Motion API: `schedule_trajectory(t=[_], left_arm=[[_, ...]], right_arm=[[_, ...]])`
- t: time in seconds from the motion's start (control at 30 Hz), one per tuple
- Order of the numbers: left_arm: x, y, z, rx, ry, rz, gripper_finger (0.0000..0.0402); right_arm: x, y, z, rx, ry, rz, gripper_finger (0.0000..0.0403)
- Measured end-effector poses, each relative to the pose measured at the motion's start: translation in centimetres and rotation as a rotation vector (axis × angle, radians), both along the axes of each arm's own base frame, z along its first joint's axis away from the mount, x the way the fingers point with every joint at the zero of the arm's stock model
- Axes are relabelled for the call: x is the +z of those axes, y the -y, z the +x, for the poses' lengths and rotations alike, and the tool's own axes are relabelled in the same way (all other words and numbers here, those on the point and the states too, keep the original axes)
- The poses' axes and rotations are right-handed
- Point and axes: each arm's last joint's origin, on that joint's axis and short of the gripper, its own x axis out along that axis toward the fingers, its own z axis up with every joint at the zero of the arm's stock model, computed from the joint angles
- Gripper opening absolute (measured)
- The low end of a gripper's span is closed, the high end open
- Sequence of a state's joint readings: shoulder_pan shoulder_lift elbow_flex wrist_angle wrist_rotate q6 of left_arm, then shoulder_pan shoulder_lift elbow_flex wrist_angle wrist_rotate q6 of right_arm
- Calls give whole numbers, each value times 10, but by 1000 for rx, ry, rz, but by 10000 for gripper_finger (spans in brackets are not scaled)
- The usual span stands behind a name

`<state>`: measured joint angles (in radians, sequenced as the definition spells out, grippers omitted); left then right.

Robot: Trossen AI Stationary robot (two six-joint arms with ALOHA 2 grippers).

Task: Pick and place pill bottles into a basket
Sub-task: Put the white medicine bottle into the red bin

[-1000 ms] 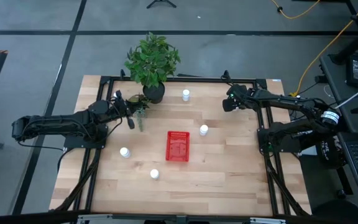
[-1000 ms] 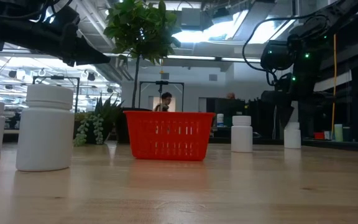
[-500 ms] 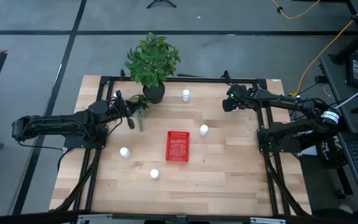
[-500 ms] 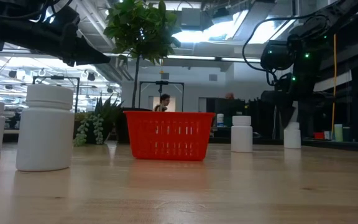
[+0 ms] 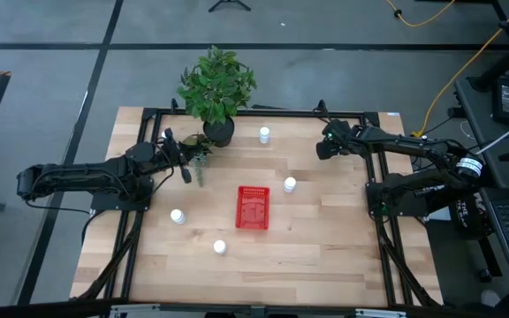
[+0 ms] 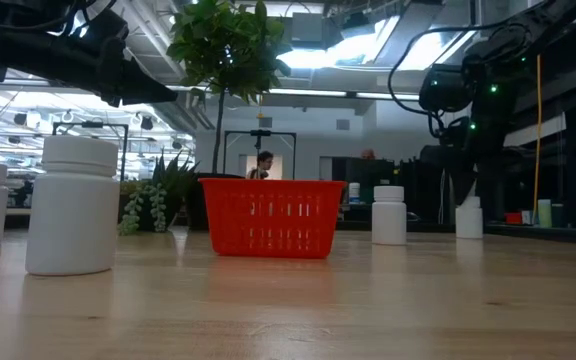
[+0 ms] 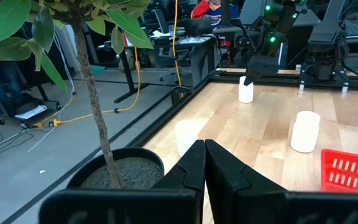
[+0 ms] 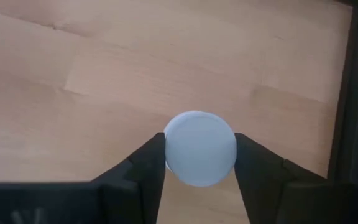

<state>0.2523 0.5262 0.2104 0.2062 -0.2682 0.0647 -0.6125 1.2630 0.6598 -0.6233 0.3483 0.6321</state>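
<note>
Right hand [image 8: 199,163] at the far right of the table [image 5: 325,238], fingers [image 8: 143,168] straddling a pill bottle [image 8: 200,148] from above, pads touching or nearly touching the cap on both sides; hard to tell whether clamped yet, so best called closing around it. Left hand [image 7: 202,163] pinched shut on nothing, parked beside the potted plant [image 5: 216,86]. Five more bottles loose on the table: one at the far edge [image 5: 264,134], one just right of the basket [image 5: 254,207], two at the near left [image 5: 177,215], one at the far left, partly hidden behind the left hand. Probably light, rigid, smooth plastic, liable to slip or tip; best gripped squarely across the cap or just below it; firm, even squeeze.
</note>
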Motion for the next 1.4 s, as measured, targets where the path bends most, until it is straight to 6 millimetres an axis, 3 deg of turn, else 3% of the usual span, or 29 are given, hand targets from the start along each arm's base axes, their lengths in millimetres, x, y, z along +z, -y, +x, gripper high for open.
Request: schedule_trajectory(t=[0.6, 1.07, 1.4], left_arm=[[0, 0, 0, 0, -1, 1, 4], [0, 0, 0, 0, 0, 1, 4], [0, 0, 0, 0, 0, 1, 4]], right_arm=[[6, -13, 25, 421, 109, 35, 154], [60, -24, 61, 732, 223, -60, 156], [71, -47, 82, 917, 346, -155, 156]])
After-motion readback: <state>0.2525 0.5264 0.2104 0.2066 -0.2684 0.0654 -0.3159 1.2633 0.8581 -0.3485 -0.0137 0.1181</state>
